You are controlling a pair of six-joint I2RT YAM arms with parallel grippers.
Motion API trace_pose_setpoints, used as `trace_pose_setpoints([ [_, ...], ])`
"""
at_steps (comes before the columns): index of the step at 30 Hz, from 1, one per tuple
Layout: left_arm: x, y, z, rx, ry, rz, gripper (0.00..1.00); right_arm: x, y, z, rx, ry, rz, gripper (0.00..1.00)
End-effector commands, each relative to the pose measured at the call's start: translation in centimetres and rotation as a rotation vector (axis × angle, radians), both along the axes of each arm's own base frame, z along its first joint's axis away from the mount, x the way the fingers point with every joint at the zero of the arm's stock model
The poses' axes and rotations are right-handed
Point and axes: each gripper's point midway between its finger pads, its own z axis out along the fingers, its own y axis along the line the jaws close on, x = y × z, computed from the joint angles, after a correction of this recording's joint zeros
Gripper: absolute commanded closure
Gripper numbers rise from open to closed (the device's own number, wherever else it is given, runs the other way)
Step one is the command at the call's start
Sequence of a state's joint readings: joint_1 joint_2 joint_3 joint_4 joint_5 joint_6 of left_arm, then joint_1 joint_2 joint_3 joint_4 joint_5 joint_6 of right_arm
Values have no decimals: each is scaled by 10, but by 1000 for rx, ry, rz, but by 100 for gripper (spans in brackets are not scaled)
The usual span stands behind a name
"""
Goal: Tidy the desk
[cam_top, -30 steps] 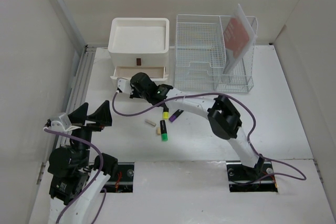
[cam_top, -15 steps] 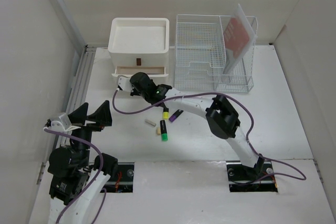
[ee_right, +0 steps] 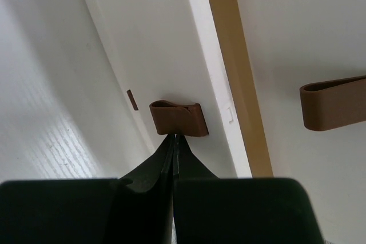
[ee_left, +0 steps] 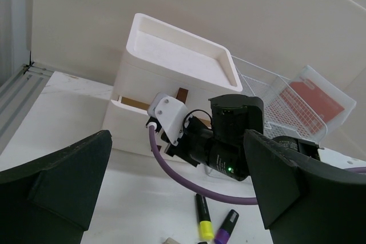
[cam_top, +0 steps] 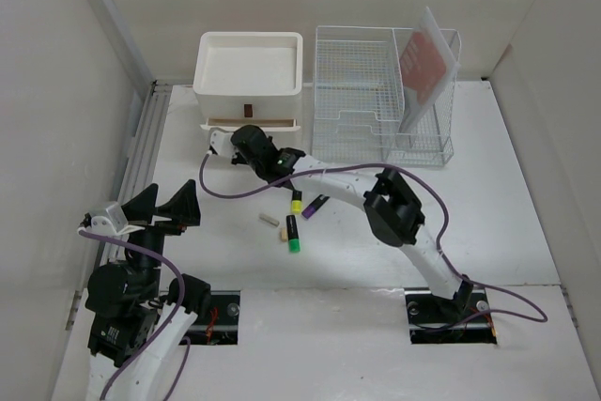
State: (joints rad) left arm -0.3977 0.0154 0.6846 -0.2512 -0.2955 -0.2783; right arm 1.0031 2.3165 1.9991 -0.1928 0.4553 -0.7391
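White and matte, the counter (cam_top: 488, 232) fills the overhead view under both arms, with a grey rail (cam_top: 141, 152) along its left edge. Loose near its middle lie a green-tipped highlighter (cam_top: 292, 234), a yellow-capped marker (cam_top: 296, 202), a purple marker (cam_top: 315, 206) and a small eraser (cam_top: 269, 219). At the far side a cream drawer box (cam_top: 249, 105) sits beside a wire-mesh rack (cam_top: 357, 138).

My right hand (ee_right: 173, 141) is pinched fully shut, its tips seemingly touching the brown loop pull (ee_right: 176, 119) on the lower drawer front (ee_right: 148, 55), beside which a tan strip (ee_right: 234, 72) shows. I read this as nudging the drawer closed. I'd push straight along its travel, centred on the pull, and gently, so the box doesn't slide back. My left hand (cam_top: 167, 208) hovers near the rail, spread wide and empty.
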Motion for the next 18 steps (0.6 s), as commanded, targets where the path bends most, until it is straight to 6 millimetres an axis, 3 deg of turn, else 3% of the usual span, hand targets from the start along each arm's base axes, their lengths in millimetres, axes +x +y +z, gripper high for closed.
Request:
trace_pose_setpoints([
  [1,-6,1,14,-21,-61,-9,0,23,-1,29,78,-85,-62,100],
  [6,-6,1,14,-21,-61,-9,0,30,-4,37,91,-107,-77,100],
  [14,-6,1,14,-21,-61,-9,0,42,-14,26,65,-105,-103,100],
  [18,-6,1,14,-21,-61,-9,0,47,-18,31,65,-114,-109,100],
])
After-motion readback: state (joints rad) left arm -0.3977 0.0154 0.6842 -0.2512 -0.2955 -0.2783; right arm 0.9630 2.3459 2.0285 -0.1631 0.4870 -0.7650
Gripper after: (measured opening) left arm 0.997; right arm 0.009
